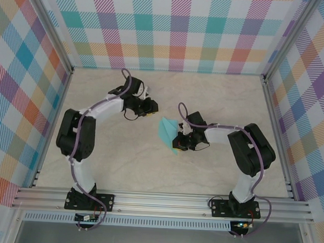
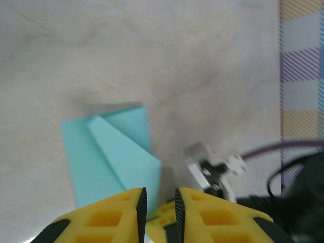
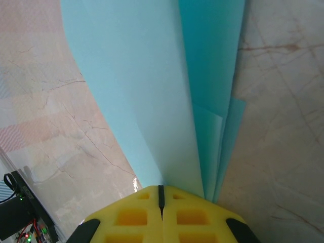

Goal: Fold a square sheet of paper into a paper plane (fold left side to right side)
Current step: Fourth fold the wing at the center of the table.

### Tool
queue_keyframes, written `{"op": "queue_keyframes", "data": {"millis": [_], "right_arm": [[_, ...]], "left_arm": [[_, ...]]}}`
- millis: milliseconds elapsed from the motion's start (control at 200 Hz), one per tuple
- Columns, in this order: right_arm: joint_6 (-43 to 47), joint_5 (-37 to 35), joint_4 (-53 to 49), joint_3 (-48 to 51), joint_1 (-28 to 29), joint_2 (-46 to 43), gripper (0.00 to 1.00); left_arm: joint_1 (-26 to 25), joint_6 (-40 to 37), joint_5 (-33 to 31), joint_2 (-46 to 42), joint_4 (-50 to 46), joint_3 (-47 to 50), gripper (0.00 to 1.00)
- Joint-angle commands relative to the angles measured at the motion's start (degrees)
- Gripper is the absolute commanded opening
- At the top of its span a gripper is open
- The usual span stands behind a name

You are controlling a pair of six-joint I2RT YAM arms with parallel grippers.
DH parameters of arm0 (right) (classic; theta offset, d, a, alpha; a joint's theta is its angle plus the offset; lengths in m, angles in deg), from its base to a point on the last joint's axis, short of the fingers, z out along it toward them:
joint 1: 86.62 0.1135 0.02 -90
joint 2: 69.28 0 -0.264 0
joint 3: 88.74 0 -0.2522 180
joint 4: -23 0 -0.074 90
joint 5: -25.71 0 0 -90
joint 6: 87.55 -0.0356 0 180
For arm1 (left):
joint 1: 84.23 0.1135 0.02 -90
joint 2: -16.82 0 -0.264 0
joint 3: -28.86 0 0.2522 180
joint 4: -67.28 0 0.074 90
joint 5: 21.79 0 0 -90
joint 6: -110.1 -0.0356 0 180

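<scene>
Table top: we see a pale beige, marble-veined surface (image 1: 164, 171); it is matte, with thin brown veins that show close up in the right wrist view.
Walls: we count three plaid panels (image 1: 173, 28) in teal, orange, purple and white, along the table's far, left and right edges.
Frame: silver metal posts (image 1: 48, 23) rise at the two far corners.
Near rail: a grooved aluminium rail (image 1: 162, 201) runs the whole near edge.
Slotted strip: a pale slotted strip (image 1: 161, 223) lies just outside that rail.
Outside the strip: a plain grey surface (image 1: 160, 240).

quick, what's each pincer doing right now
left pincer: slightly open, holding nothing
right pincer: closed on the folded turquoise paper
</scene>
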Motion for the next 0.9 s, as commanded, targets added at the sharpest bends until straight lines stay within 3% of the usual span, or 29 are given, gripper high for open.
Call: {"op": "queue_keyframes", "data": {"millis": [0, 310, 895], "right_arm": [[0.47, -5.59, -9.47, 2.93, 1.15, 2.95, 0.03], [0.52, -5.33, -9.64, 2.62, 1.16, 2.98, 0.02], [0.76, -5.16, -9.9, 2.34, 1.19, 3.44, 0.02]], "left_arm": [[-5.12, 1.19, 2.43, 1.31, 2.15, 5.03, 0.22], [-9.21, 3.82, 3.82, 7.32, 7.39, 6.05, 0.18], [-10.05, 6.35, 6.38, 13.6, 11.63, 5.87, 0.16]]}}
